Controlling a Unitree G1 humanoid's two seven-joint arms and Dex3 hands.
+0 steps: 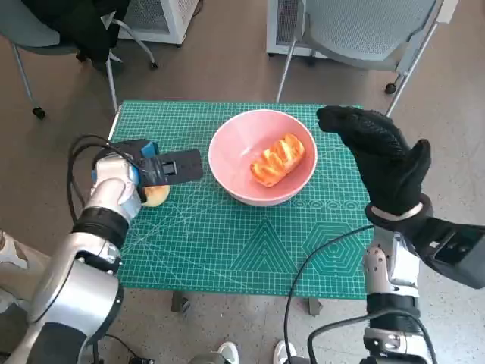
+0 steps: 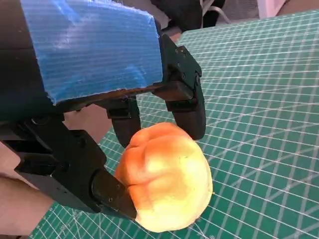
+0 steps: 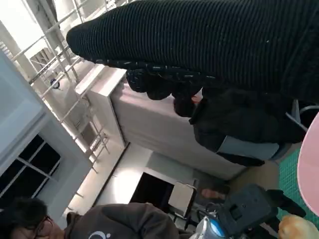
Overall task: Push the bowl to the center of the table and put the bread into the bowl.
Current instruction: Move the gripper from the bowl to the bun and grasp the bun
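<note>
The left hand (image 2: 99, 124) clamps its fingers (image 2: 192, 112) on a round bun (image 2: 167, 179) at the mat's (image 1: 227, 250) left. The right hand (image 1: 383, 163), fingers apart, hovers right of the pink bowl (image 1: 235, 178) holding bread (image 1: 279, 159).

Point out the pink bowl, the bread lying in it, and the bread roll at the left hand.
bowl (image 1: 227, 148): head view, bare inner wall on its left side.
bread in the bowl (image 1: 277, 159): head view, middle of the glazed top.
bread roll (image 2: 167, 174): left wrist view, middle of its crust.

1 pink bowl (image 1: 263, 158), 2 bread pcs – 1 in bowl (image 1: 277, 159), 1 by left hand (image 1: 156, 195); 1 green mat (image 1: 227, 243), 2 chairs.
</note>
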